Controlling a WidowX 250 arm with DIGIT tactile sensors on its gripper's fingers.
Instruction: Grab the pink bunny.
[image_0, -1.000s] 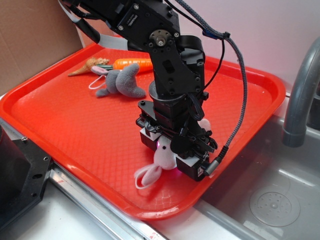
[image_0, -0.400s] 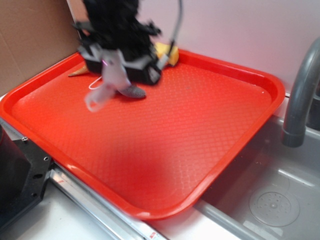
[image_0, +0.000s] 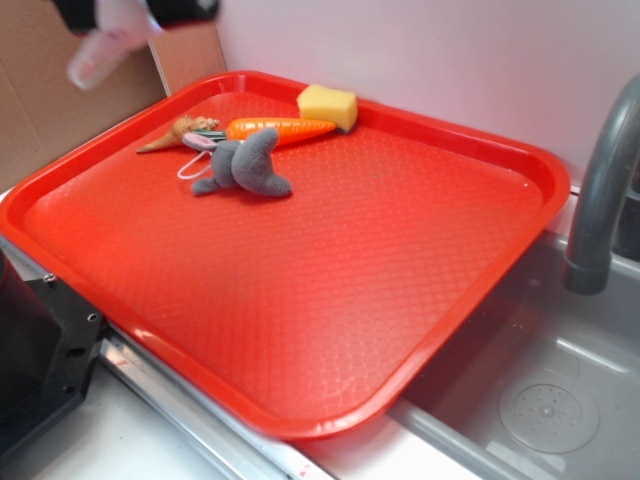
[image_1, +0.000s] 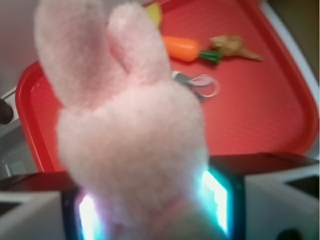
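Pink and fluffy, the small soft plush bunny (image_1: 127, 145) is filling most of the wrist view. Its two long ears are pointing up and its body is sitting squeezed between the two glowing pads of the black tool (image_1: 152, 200). So the tool is closing tight on the pink bunny and holding it, with no gap showing on either side.

From the outside view, only a bit of the tool (image_0: 140, 12) is showing at the very top, past the far left corner of the red plastic tray (image_0: 330, 300). The pink bunny (image_0: 105, 45) is hanging under it as a pale blurry shape, high in the air and not touching the tray at all. It is blurry, most likely because the arm is moving fast.

Other toys are lying along the far edge of the tray. A grey plush bunny (image_0: 245, 168) is lying flat near the far left corner, well apart from the pink one. Just behind it an orange toy carrot (image_0: 278, 128) is lying on its side, and a small brown toy (image_0: 180, 131) is resting at its leafy end. A yellow sponge block (image_0: 327, 106) is sitting right by the far rim. The near half of the tray is showing only bare red plastic.

My guess is that the grabbing is done, since the bunny is up off the tray and held snugly.
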